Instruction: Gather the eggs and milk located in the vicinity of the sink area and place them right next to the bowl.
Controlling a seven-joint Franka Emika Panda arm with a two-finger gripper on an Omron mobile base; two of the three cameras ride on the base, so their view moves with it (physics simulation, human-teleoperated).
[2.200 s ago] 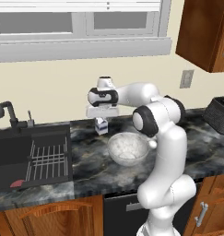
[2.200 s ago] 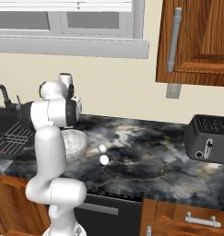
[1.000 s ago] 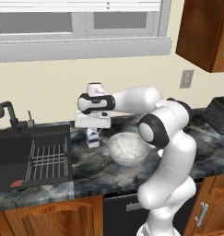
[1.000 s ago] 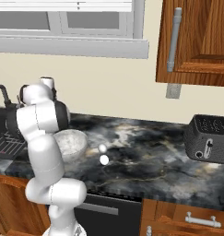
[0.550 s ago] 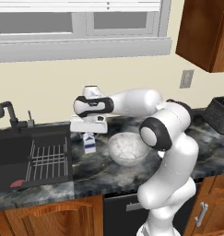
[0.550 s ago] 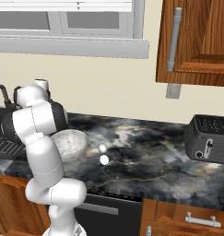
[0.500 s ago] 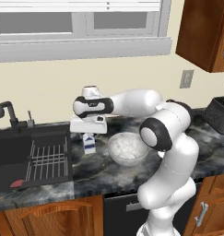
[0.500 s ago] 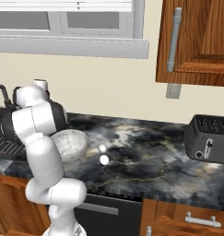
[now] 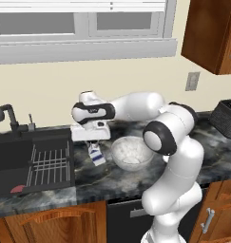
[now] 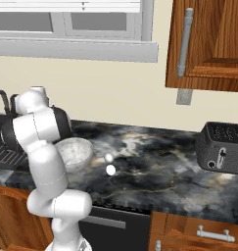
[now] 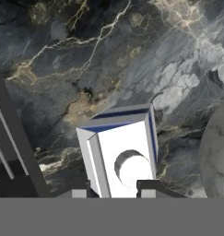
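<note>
hand [image 11: 115, 188] – dark tips clamped on boxy white milk carton [image 11: 119, 152] | marble counter [image 11: 132, 55]

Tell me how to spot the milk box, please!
Find the dark sink with the white wire rack on the left of the counter. Just right of it, before the big cloudy glass bowl, stands the milk carton under the robot's gripper. It is the one boxy thing there: white with blue stripes and a round cap.

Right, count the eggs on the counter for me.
2. Both eggs lie on the dark counter just right of the bowl, one behind the other. The arm could be hiding others.
</note>
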